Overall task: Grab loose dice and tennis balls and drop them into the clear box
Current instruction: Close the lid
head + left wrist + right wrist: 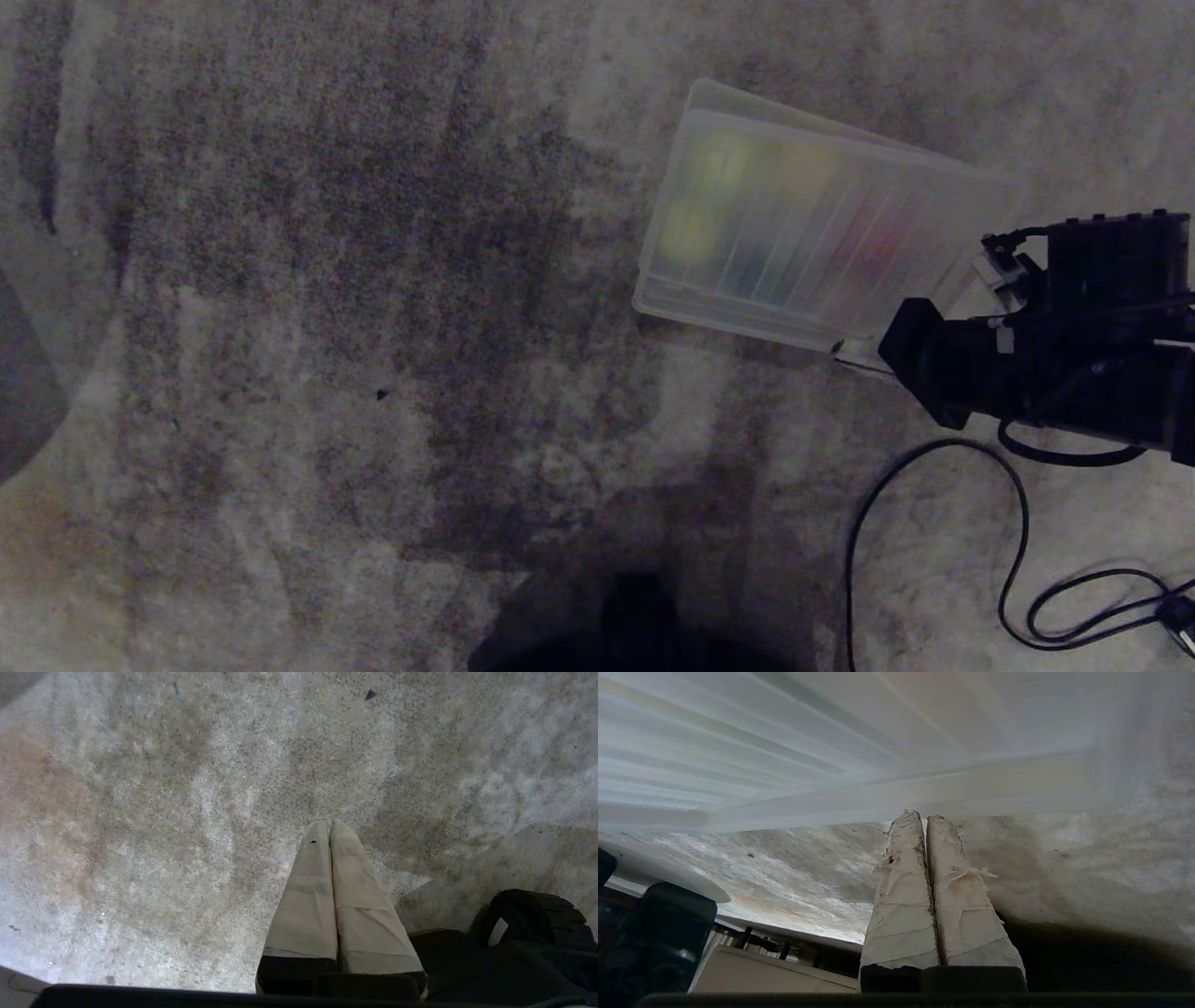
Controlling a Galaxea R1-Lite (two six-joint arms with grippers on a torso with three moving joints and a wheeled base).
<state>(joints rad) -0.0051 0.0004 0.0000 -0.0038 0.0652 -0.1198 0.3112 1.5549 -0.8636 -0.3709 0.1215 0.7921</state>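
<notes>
Right gripper (925, 815), taped fingers closed at the tips on the thin edge of the ribbed lid (794, 233), which sits on the box (971, 177) in the upper right of the head view. The lid is translucent plastic with long parallel ridges, tilted, its near edge raised off the carpet (327, 373). Blurs show through it: yellow-green on the left (the balls, likely), reddish on the right, too smeared to tell apart. The wrist view shows the ridges up close, but only the head view gives those colours and a black cable (934, 523) looping lower right. Left gripper (330, 823), closed and empty, hangs over mottled grey carpet.
</notes>
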